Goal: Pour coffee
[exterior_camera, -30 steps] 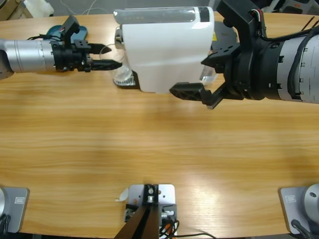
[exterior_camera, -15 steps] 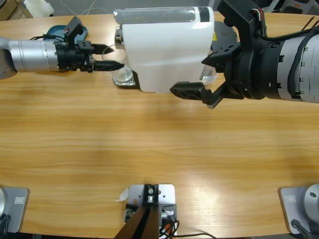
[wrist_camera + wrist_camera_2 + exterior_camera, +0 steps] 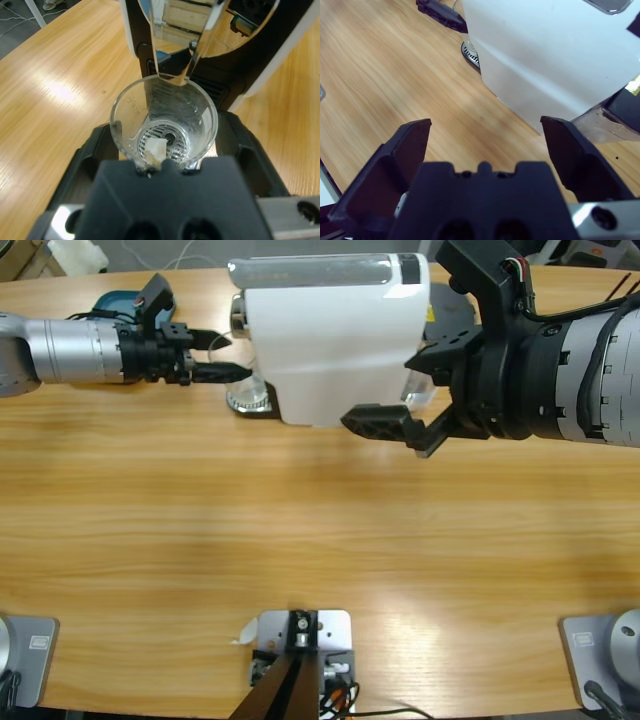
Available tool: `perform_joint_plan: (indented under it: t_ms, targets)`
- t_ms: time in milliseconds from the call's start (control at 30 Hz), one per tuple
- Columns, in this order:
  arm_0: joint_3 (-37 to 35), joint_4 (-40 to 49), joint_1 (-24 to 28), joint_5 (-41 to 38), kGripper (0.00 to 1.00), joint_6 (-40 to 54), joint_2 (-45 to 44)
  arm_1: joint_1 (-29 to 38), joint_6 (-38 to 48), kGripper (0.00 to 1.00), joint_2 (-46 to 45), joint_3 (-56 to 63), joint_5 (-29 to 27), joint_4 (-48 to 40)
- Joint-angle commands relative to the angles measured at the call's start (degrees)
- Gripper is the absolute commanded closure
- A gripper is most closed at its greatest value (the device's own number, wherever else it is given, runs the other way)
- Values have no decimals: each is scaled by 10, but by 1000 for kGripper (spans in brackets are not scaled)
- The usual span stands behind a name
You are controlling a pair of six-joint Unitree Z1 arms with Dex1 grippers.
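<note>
Now my left gripper [image 3: 222,355] is at the small clear glass [image 3: 164,131], which stands on the drip grate under the spout [image 3: 191,55] of the white coffee machine [image 3: 335,335]. Whether its fingers press the glass, I cannot tell. Almost no coffee is visible inside, only a wet bottom. I judge the glass light, rigid, smooth and breakable, so I would take it low on the wall with moderate force. My right gripper [image 3: 490,145] hangs released beside the machine, above the desk [image 3: 320,540].
</note>
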Motion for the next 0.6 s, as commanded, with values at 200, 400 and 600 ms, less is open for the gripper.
perform_joint_plan:
  t_ms: [200,400,600]
  targets:
    - [-17,25,-10,2,149,-6,31,3,-1,0,-3,15,-15,4]
    - [-14,25,-10,0,4,-5,31,3,-1,0,-4,14,-16,3]
    - [13,24,1,1,4,-2,8,3,-1,0,-6,14,-16,4]
